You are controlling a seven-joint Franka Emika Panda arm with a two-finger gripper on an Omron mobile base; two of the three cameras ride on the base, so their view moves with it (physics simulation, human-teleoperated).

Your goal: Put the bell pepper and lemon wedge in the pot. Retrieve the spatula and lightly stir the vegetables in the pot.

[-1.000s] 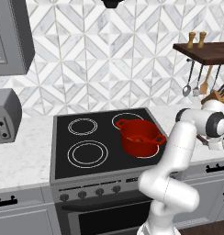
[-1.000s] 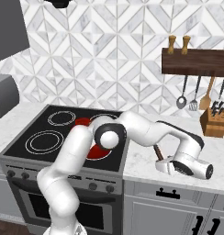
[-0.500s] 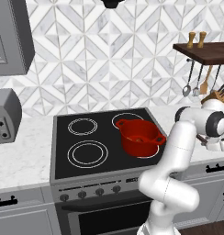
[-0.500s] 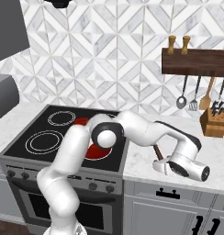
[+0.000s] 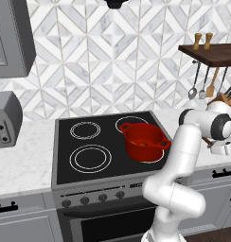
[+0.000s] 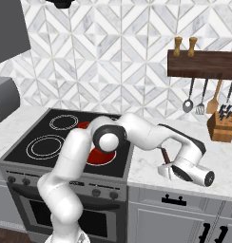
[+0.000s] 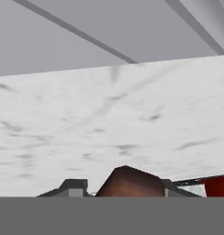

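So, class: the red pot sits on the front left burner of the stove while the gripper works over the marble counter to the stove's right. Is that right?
Not quite. In the left base view the red pot sits on the front right burner; the front left burner is bare. The rest holds: the right base view shows the gripper low over the marble counter right of the stove.

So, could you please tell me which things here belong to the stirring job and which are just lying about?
Job things:
- glossy red round pot on the stove
- brown-handled utensil, likely the spatula, between the gripper's fingers

Just lying about:
- wooden knife block
- hanging metal utensils
- two wooden shakers on the shelf
- grey toaster
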